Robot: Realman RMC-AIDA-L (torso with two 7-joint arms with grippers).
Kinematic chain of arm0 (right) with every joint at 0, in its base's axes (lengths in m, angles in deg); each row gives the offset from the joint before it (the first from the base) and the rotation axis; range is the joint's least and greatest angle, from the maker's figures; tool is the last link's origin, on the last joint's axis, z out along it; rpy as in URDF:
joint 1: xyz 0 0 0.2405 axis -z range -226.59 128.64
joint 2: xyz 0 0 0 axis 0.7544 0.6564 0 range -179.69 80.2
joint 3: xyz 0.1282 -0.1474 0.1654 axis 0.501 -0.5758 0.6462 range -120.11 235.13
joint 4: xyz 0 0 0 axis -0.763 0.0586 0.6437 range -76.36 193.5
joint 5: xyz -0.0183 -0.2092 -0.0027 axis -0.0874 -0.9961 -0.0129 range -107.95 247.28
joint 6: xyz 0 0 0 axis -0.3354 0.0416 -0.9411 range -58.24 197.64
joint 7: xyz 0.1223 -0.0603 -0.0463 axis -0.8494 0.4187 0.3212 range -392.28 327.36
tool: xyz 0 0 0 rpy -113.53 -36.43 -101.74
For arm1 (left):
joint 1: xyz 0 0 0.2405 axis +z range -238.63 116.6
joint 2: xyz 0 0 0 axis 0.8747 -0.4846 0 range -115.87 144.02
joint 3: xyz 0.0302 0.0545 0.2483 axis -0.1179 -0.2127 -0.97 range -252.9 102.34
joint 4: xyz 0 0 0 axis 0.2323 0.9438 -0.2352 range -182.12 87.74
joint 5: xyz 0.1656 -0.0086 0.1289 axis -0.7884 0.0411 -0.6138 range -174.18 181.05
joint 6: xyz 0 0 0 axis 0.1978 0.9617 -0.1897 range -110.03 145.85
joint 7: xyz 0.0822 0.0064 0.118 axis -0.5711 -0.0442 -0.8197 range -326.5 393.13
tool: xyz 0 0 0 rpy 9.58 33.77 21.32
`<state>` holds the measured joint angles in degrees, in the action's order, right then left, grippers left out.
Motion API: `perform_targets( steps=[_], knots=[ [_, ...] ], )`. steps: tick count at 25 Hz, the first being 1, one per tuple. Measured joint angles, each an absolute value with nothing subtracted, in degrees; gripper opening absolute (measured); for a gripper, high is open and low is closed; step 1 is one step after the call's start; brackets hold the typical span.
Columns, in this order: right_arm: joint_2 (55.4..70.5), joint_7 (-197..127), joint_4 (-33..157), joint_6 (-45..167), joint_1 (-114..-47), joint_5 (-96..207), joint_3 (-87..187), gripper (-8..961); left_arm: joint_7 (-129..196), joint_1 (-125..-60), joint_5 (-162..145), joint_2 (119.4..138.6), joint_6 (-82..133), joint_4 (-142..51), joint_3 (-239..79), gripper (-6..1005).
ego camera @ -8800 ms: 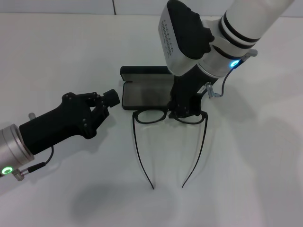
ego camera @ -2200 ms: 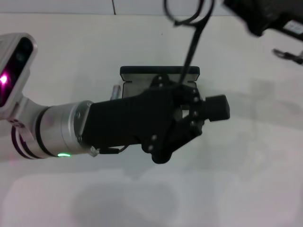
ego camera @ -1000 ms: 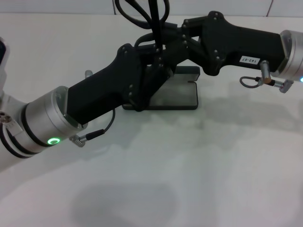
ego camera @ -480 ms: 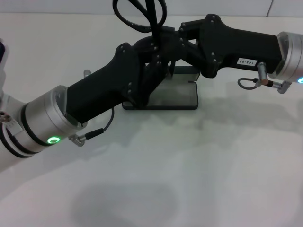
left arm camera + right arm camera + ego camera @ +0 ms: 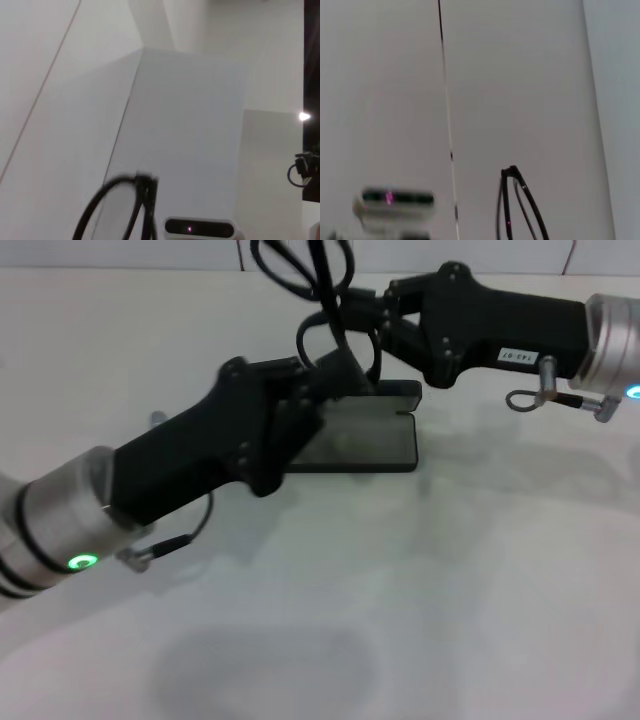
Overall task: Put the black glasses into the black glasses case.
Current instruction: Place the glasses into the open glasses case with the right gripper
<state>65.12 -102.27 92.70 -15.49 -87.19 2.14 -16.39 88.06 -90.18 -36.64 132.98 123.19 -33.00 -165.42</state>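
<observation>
The black glasses [image 5: 324, 280] hang in the air above the far edge of the black glasses case [image 5: 375, 445], which lies open on the table with its grey lining up. My right gripper [image 5: 352, 316] reaches in from the right and is shut on the glasses' frame just above the case. My left gripper [image 5: 336, 374] comes from the lower left and sits just below the glasses, over the case's left part, which it hides. One lens shows in the left wrist view [image 5: 144, 192] and the frame shows in the right wrist view [image 5: 511, 174].
The white table [image 5: 450, 590] stretches in front of and to the right of the case. A wall runs along its far edge. A small device with a pink light shows in both wrist views [image 5: 199, 227] [image 5: 395, 198].
My left arm has risen and moved in toward the right gripper. The glasses have been lifted off the table, from in front of the case to above it.
</observation>
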Motion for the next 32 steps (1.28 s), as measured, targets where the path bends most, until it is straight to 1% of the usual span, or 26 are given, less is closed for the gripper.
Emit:
perform_targets(
  steps=[4, 7, 9, 11, 20, 32],
  knots=[
    [65.55, -109.5, 98.8, -10.1, -87.1, -8.4, -16.7, 44, 87.3, -87.6, -36.3, 130.44, 126.7, -32.6, -164.4, 26],
    [66.01, -120.8, 107.1, -3.9, -87.0, -20.5, -20.2, 44, 87.1, -86.0, -36.2, 128.49, 129.5, -32.6, -161.9, 26],
    [66.08, -127.1, 112.0, -0.6, -87.0, -26.9, -23.5, 44, 87.2, -84.9, -36.1, 127.59, 130.2, -32.6, -160.0, 26],
    [66.13, -133.6, 117.5, 3.1, -87.0, -34.5, -27.6, 45, 87.4, -83.9, -36.1, 127.1, 130.6, -32.6, -158.2, 26],
    [66.4, -152.8, 131.4, 10.8, -88.6, -59.3, -40.7, 46, 87.5, -83.3, -36.0, 127.18, 130.7, -32.9, -155.9, 27],
    [66.44, -155.1, 129.0, 20.5, -88.6, -65.5, -48.2, 48, 88.5, -83.6, -36.0, 127.75, 130.4, -33.1, -154.7, 27]
  ],
)
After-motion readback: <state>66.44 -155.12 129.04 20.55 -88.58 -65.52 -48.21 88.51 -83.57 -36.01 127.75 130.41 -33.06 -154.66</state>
